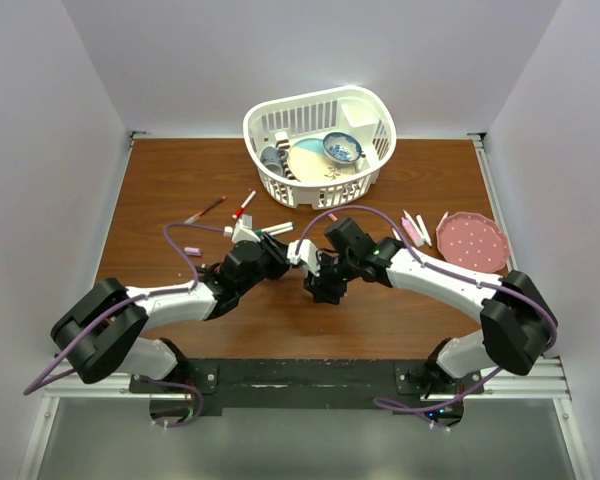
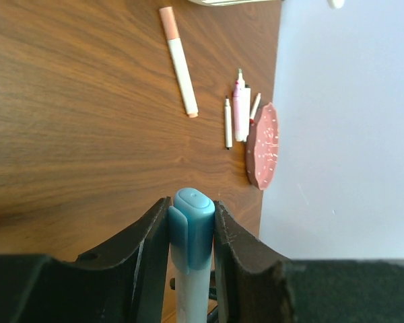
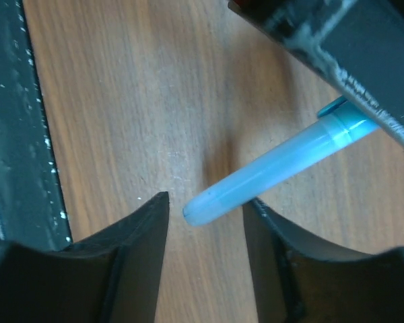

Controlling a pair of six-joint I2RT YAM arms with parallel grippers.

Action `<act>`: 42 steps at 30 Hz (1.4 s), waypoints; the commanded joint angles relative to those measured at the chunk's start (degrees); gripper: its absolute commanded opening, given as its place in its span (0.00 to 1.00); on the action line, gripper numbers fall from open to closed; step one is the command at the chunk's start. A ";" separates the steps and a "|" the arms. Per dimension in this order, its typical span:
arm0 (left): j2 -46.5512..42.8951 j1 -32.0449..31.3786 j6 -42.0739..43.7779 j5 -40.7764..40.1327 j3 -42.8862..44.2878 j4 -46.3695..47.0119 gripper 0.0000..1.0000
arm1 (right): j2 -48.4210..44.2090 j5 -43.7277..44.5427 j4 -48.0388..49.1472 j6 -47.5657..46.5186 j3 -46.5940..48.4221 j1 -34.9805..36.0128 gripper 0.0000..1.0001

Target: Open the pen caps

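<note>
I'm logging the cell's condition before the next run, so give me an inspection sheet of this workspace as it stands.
Surface: brown wooden table, no spills seen.
Job's things: teal cap seated on its pale blue pen barrel; loose markers lie beyond the arms.
Clutter: white basket of dishes at the far edge; pink plate on the right.
Grippers: left gripper shut on the teal cap; right gripper open, the barrel end between its fingers.
Cables: a purple cable runs along each arm, looping near the wrists.
Surroundings: white walls on three sides; nothing else seen.
</note>
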 commanded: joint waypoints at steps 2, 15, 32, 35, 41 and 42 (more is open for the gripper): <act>-2.03 0.42 3.33 1.71 -1.12 12.26 0.00 | 0.16 -8.24 1.83 4.61 2.03 -2.75 0.59; 1.65 0.50 11.07 6.10 -6.48 31.26 0.00 | 1.47 -14.14 16.68 36.15 -1.13 -10.93 0.74; 1.31 0.33 13.61 5.57 -3.68 23.54 0.41 | -0.28 -7.11 13.97 30.90 -0.26 -11.37 0.00; 0.69 0.24 14.15 5.22 -1.21 18.09 0.45 | -0.37 -5.36 13.87 29.84 -0.34 -11.19 0.00; 0.69 -0.72 15.20 3.38 3.53 8.68 0.48 | -0.46 -1.93 13.52 28.09 -0.26 -9.79 0.00; 0.78 -0.81 15.29 3.03 3.89 8.06 0.48 | -0.37 -1.57 13.52 27.74 -0.26 -9.52 0.00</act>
